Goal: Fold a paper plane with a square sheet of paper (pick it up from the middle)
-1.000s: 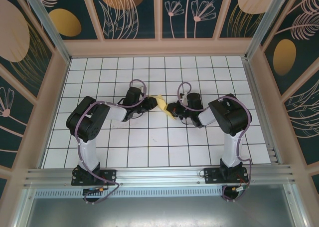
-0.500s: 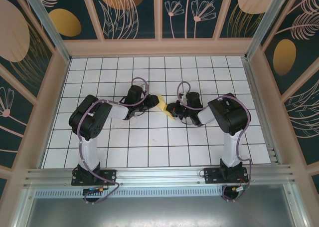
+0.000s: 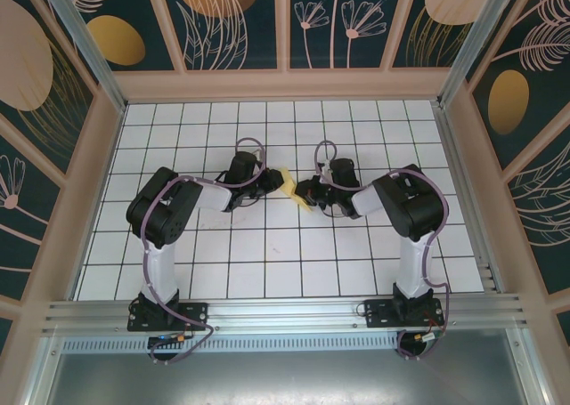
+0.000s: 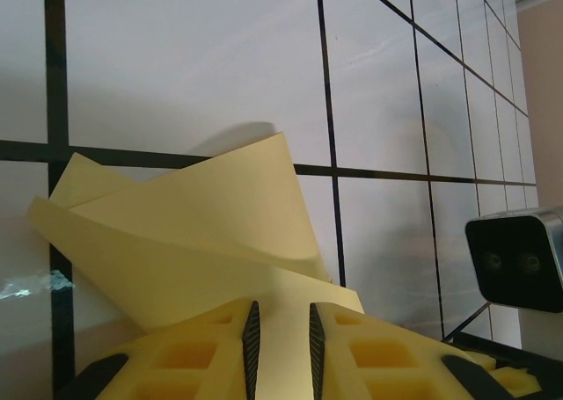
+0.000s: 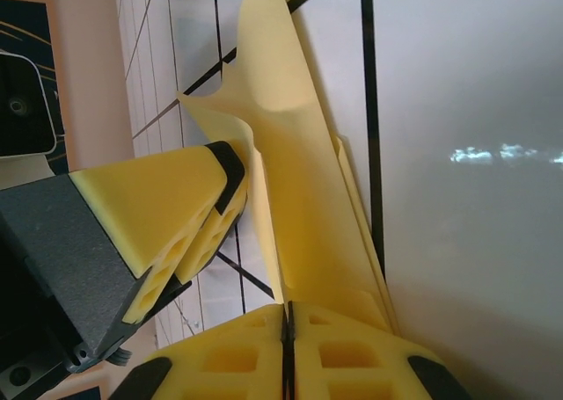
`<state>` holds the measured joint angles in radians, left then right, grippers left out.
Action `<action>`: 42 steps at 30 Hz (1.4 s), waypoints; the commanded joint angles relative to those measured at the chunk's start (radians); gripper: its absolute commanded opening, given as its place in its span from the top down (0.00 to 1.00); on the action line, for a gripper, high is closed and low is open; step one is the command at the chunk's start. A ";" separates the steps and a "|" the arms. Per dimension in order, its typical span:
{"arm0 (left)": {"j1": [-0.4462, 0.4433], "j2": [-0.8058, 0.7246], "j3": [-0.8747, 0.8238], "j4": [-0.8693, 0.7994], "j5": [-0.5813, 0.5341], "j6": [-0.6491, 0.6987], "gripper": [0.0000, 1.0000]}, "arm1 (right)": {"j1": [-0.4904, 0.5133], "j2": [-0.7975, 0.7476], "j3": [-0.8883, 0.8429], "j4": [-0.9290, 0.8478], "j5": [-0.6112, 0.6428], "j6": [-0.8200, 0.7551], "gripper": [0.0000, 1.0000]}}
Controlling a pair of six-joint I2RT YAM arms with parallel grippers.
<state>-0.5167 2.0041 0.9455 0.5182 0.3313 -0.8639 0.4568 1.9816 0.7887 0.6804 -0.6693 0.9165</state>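
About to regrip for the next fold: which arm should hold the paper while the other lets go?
Right, probably. The left gripper has the paper running deep between its jaws, but they aren't closed on it. The right gripper seems to pinch only one end of the folded strip at its tips.

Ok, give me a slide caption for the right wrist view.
Right pincer pinches the half-folded yellow paper.

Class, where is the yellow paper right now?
The yellow paper is mid-table in the top view, between the left gripper and the right gripper, pinched only by the right one.
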 commanded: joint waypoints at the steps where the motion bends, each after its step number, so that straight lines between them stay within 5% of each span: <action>1: -0.005 0.026 0.021 -0.024 -0.009 0.018 0.74 | -0.014 0.019 0.039 -0.061 -0.041 -0.089 0.85; 16: -0.004 0.039 0.057 -0.047 0.006 0.028 0.73 | -0.017 0.045 0.195 -0.349 -0.057 -0.367 0.76; 42: -0.005 0.065 0.102 -0.126 -0.012 0.002 0.74 | 0.066 -0.009 0.225 -0.473 0.254 -0.614 0.67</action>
<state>-0.5163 2.0361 1.0245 0.4324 0.3244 -0.8612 0.5079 1.9881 1.0248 0.2710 -0.5293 0.3672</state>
